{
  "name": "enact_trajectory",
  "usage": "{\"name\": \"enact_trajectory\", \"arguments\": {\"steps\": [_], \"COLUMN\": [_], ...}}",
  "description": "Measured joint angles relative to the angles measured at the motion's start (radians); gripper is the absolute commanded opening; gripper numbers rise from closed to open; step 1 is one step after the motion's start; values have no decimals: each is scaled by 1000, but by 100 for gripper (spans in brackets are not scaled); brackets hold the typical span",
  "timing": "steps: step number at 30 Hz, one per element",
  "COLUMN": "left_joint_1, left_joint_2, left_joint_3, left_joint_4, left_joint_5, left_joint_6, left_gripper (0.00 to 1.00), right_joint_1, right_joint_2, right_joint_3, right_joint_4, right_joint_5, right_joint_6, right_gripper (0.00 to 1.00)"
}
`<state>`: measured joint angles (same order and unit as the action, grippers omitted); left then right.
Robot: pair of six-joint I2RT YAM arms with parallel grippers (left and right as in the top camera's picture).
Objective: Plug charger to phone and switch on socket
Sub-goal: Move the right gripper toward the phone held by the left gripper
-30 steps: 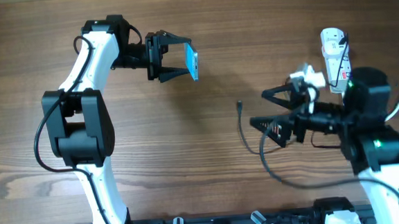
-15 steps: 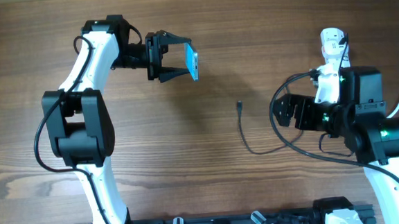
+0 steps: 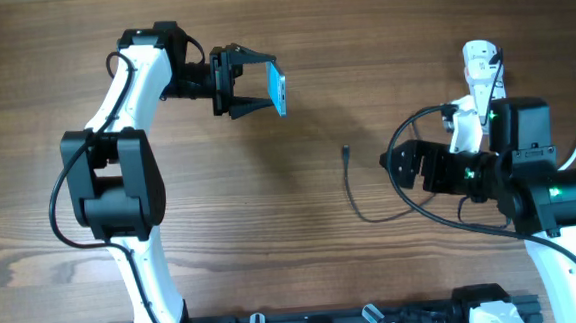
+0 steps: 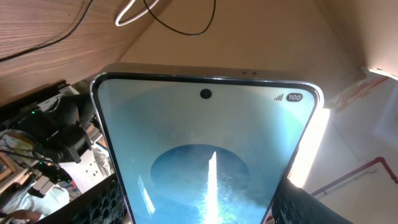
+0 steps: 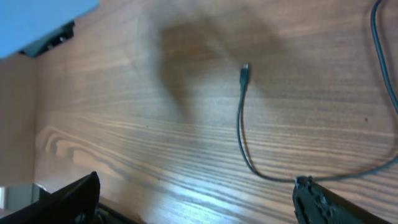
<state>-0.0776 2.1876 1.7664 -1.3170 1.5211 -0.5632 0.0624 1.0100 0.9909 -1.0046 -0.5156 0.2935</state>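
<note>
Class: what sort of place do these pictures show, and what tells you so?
Likely a robotics lab bench: robot arms at a wooden table, the left gripper holding a phone, a charger cable and power strip nearby.

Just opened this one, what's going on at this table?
The left gripper has the phone clamped between its fingers, raised on edge with the screen lit. The charger lies loose on the wooden table, and its plug tip is free, not yet in the phone. The right gripper hangs open above that cable, holding nothing. The socket lies on the right side, beyond the right arm.
</note>
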Motion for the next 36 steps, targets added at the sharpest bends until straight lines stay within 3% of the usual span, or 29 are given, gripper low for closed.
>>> {"name": "enact_trajectory", "arguments": {"steps": [11, 16, 22, 28, 36], "left_joint_1": [0, 0, 0, 0, 0], "left_joint_2": [0, 0, 0, 0, 0], "left_joint_3": [0, 0, 0, 0, 0], "left_joint_4": [0, 0, 1, 0, 0], "left_joint_5": [0, 0, 0, 0, 0], "left_joint_6": [0, 0, 0, 0, 0], "left_gripper": [69, 69, 69, 69, 69], "right_joint_1": [200, 319, 458, 586, 657], "right_joint_2": [29, 151, 321, 424, 454], "right_joint_3": [56, 273, 519, 679, 699], "right_joint_4": [-94, -277, -350, -311, -146], "right_joint_5": [158, 327, 453, 559, 569], "right_joint_6": [-18, 21, 43, 117, 149], "right_gripper": [99, 99, 100, 100, 99]}}
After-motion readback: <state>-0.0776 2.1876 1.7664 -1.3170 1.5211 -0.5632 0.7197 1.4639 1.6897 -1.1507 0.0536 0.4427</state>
